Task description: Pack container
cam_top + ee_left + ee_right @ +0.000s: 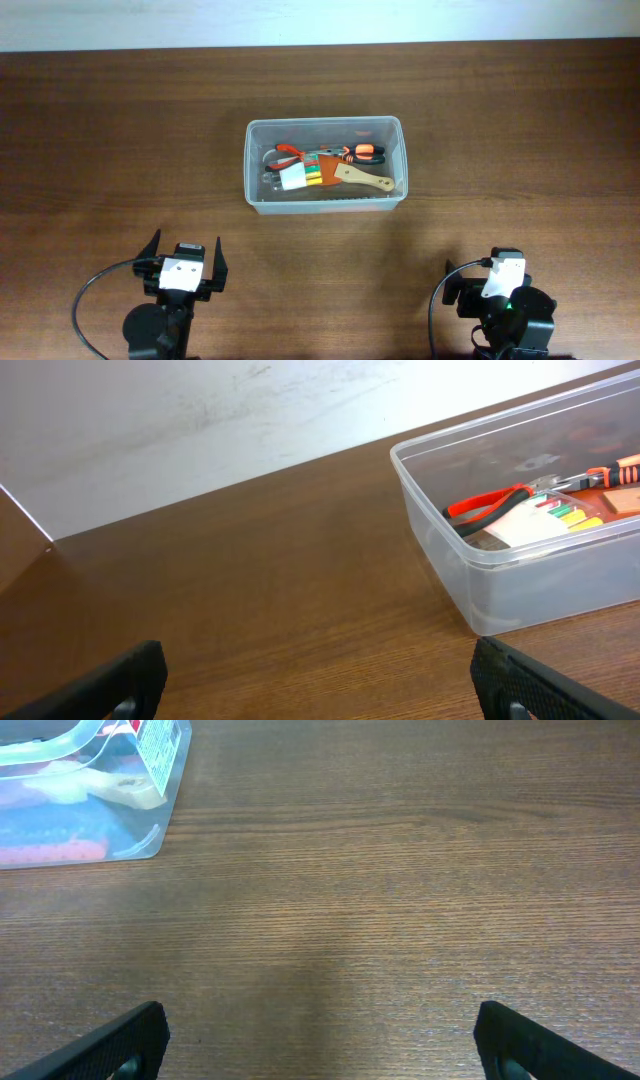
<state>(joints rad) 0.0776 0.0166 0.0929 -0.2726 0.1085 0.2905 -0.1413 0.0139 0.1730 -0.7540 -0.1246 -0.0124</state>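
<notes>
The container point(255, 160) is a large clear rectangular bin at the middle of the table. It holds red-handled pliers point(290, 152), an orange-handled tool point(366, 152), a wooden-handled tool point(362, 179) and a small case with coloured pieces point(300, 178). The bin also shows in the left wrist view point(470, 590) and its corner in the right wrist view point(150, 845). My left gripper point(320, 685) is open and empty near the front left. My right gripper point(320, 1045) is open and empty near the front right. Both are well clear of the bin.
The wooden table point(120, 130) runs to a pale wall along the far edge point(320, 20). Black cables point(85, 300) loop beside each arm base at the front edge.
</notes>
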